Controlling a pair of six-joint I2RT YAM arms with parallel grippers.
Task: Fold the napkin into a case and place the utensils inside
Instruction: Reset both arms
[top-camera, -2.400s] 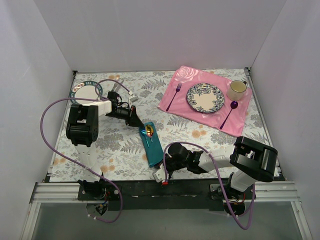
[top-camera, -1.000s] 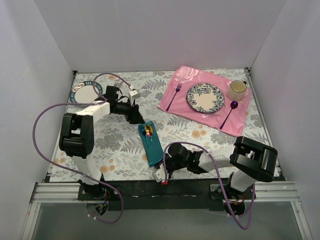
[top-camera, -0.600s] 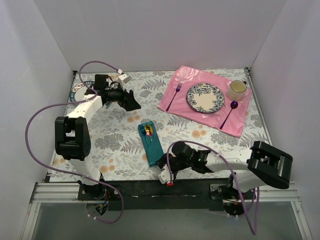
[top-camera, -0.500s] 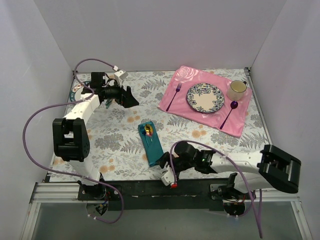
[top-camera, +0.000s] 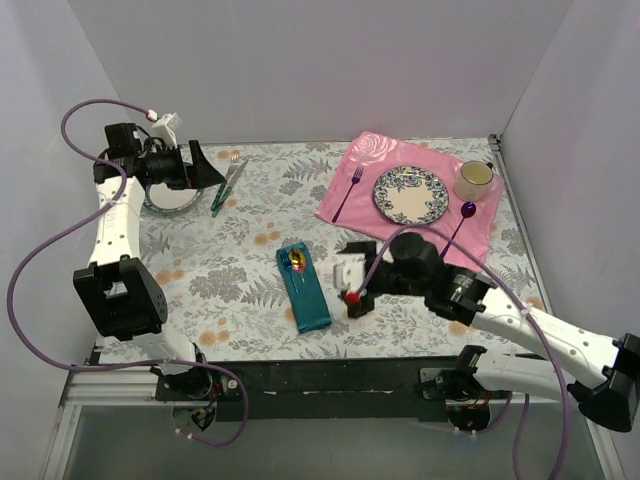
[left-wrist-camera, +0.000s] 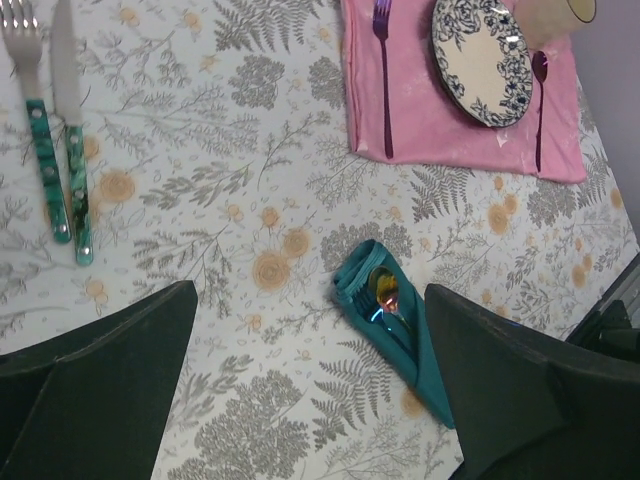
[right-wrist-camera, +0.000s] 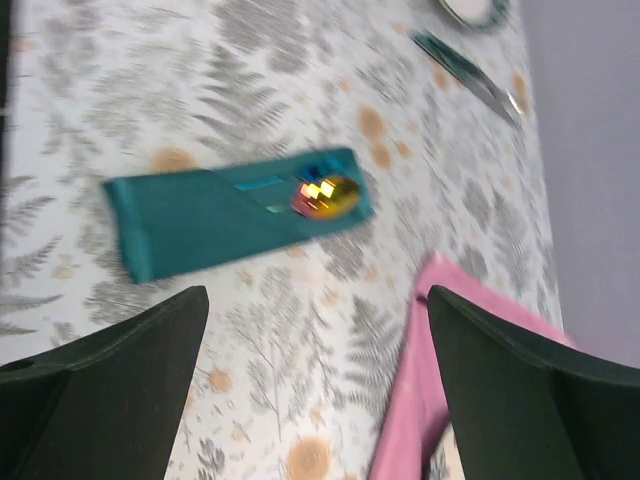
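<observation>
Hovering: L arm (top-camera: 110, 215), R arm (top-camera: 540, 330) (jaws spread).

lit bright and even, diffuse, from above; only faint soft shadows on the tablecloth (top-camera: 250, 290). sharp in top and left wrist views. smeared by motion in right wrist view: case (right-wrist-camera: 235, 215) soft-edged, spoon (right-wrist-camera: 330, 195) glinting, fingers (right-wrist-camera: 100, 390) dark, blurred.

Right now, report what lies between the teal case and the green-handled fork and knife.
Nothing lies there: only bare floral tablecloth runs from the case to the green-handled fork and knife. The left wrist view shows the whole stretch.
</observation>
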